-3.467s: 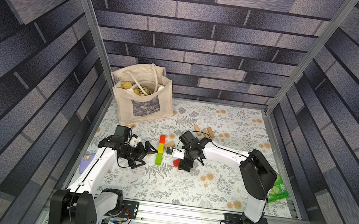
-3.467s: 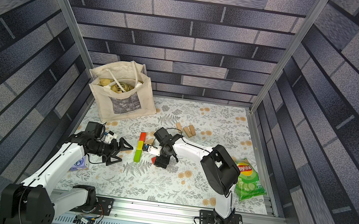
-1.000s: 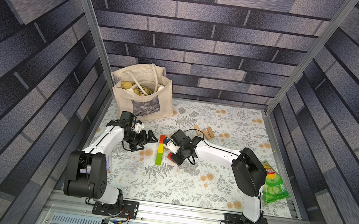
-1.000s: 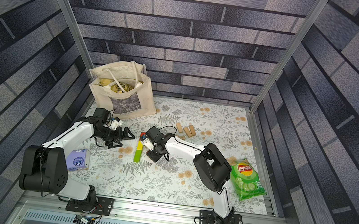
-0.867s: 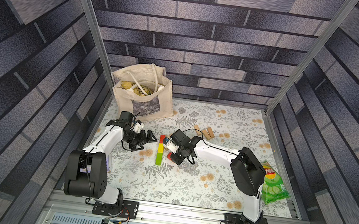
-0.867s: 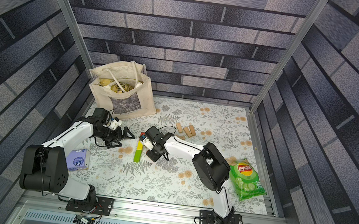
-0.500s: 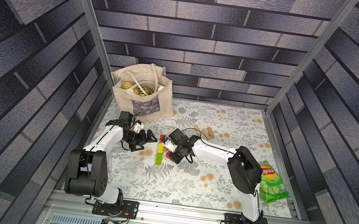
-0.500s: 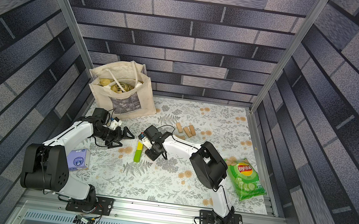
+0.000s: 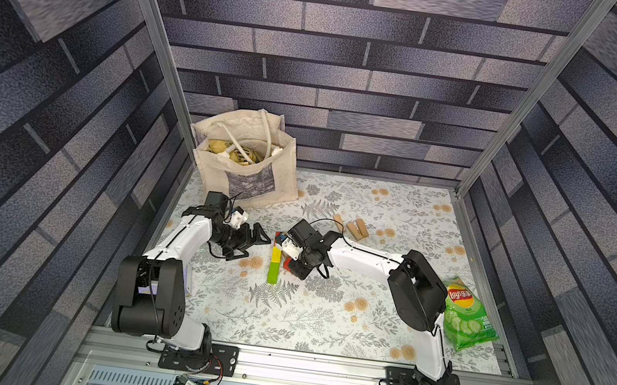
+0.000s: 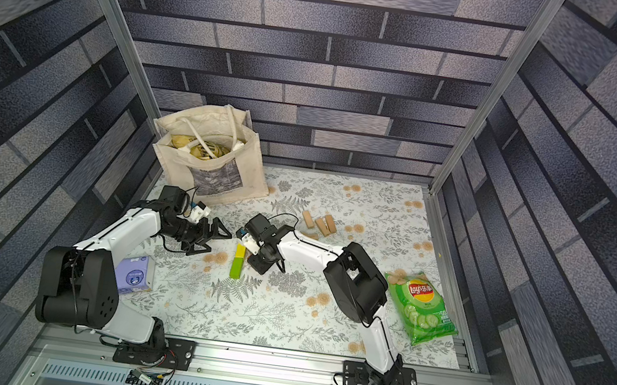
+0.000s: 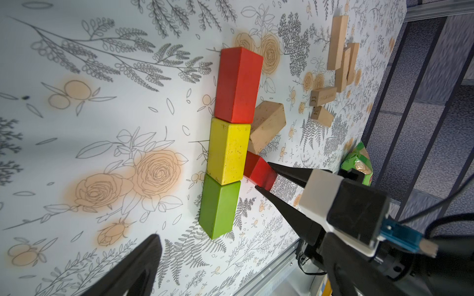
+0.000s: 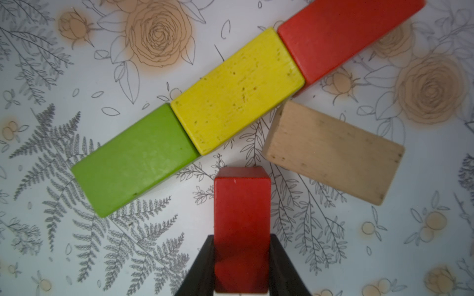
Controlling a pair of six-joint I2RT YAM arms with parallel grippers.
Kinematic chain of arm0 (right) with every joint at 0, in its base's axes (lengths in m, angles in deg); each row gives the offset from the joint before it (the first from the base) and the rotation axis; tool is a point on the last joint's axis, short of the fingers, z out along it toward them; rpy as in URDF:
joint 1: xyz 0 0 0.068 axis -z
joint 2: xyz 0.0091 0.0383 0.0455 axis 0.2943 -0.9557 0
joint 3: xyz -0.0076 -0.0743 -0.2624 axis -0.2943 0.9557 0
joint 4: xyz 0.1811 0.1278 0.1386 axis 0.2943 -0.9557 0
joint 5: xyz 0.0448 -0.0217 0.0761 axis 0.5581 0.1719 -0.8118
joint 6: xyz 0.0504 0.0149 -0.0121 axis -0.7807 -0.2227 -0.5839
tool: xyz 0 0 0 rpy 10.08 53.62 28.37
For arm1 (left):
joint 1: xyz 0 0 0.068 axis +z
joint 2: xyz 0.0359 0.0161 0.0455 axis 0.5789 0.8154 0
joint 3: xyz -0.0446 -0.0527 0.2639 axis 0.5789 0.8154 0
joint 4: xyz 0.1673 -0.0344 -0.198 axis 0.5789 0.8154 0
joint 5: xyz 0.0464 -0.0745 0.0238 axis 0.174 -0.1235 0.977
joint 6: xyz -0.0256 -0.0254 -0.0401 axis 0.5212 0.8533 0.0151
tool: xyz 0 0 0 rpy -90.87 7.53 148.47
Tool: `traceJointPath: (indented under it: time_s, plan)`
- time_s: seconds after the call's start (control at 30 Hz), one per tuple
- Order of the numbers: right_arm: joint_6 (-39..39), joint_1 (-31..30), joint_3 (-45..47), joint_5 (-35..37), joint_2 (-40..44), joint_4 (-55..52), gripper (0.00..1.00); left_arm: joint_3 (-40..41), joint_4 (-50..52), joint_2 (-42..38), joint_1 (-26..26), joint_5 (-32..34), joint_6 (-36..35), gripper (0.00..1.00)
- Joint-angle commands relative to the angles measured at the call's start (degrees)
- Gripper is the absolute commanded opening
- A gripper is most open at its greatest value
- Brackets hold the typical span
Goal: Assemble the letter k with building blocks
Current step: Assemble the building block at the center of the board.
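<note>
A red (image 9: 277,237), a yellow (image 9: 276,255) and a green building block (image 9: 272,274) lie end to end in a straight column on the mat. A plain wooden block (image 12: 333,151) lies slanted against the yellow one's side. My right gripper (image 12: 241,237) is shut on a second red block (image 12: 242,205). That block's free end points at the yellow-green joint with a small gap. My left gripper (image 9: 252,240) hangs open just left of the column, holding nothing; both fingers show in the left wrist view. Loose plain blocks (image 10: 321,225) lie behind the right arm.
A cloth tote bag (image 9: 245,169) stands at the back left. A green crisp packet (image 9: 468,315) lies by the right edge, and a small tissue pack (image 10: 134,275) sits beside the left arm's base. A metal rail (image 9: 296,366) runs along the front.
Since the earliest frames my left arm has swung back toward the bag. My right gripper has carried the red block leftward to the column; over the last second it only edged closer.
</note>
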Motion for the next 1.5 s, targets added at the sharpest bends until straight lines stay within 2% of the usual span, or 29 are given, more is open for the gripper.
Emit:
traceJointPath:
  time_s: [0.0,1.47]
  plan:
    - [0.4,-0.3,-0.9,0.1,-1.3,-1.8,0.28,-1.6,0.6,0.6,0.3,-0.7,-2.1,1.0]
    - [-0.4,-0.5,-2.4,-2.1,-2.5,-1.5,0.31,-1.8,1.2,1.8,0.0,-1.5,-2.5,1.0]
